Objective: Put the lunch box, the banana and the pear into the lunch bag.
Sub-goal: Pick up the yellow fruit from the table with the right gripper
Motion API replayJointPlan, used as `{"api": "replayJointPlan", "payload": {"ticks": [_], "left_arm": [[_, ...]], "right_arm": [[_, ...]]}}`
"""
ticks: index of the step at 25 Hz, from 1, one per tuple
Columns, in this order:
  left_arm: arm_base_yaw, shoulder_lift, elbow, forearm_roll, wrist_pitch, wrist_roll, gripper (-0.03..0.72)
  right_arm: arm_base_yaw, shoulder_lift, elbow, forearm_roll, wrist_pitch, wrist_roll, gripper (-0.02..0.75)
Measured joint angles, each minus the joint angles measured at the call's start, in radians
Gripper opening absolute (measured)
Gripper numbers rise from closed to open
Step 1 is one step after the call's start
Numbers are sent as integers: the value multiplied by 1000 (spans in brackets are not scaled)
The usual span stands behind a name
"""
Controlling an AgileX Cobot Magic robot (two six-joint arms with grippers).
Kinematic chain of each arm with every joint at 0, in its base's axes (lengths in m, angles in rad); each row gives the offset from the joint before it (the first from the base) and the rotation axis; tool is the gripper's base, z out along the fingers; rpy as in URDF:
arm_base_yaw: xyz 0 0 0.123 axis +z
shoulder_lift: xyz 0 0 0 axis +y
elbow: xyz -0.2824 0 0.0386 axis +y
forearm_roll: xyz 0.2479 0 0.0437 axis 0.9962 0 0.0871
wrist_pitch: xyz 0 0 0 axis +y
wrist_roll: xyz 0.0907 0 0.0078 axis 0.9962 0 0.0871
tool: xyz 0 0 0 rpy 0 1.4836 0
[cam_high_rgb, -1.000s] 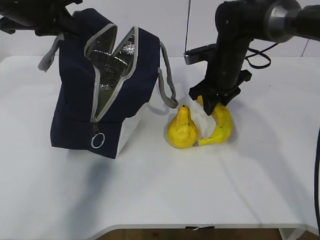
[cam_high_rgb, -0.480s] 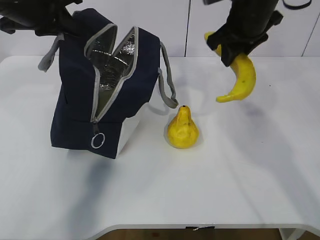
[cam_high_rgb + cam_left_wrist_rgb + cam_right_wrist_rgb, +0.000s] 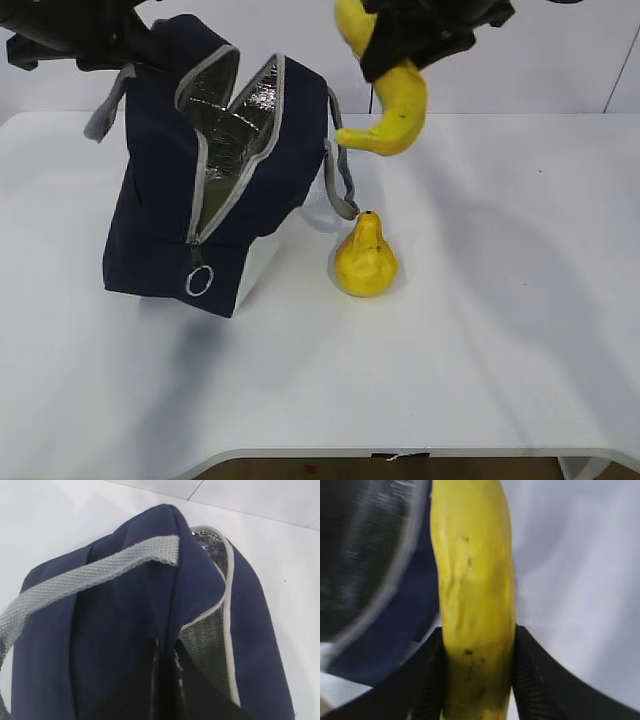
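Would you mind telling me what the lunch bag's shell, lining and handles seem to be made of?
The lunch bag shell looks like matte navy woven fabric. Its lining is crinkled and silvery, probably foil. The handles show coarse grey weave, likely webbing.

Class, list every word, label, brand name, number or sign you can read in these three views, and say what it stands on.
None: no readable text in any view.
Lunch bag: plain navy fabric, no logo or label visible.
Banana: only brown specks, no sticker.
Pear: no sticker.
Table: blank white.
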State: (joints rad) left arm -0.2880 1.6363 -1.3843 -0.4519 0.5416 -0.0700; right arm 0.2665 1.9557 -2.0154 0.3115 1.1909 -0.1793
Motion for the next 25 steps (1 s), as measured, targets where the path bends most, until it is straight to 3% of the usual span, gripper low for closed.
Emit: {"api": "replayJointPlan", "payload": {"ticks": [3,7,20,25], "left_arm": [[-10,0,0,-18,-9,0,-5],[-31,0,0,-33,-23,0,-5],[-36,0,0,-49,-25,0,-5],[-36,0,0,-49,-27,0,-5]], "right_arm": [[4,0,0,162,-49,-64,307],[34,0,0,232,-134,-104,307],[136,158,0,267,-343,-138,306],[136,199,0,176,-317,-140,307]]}}
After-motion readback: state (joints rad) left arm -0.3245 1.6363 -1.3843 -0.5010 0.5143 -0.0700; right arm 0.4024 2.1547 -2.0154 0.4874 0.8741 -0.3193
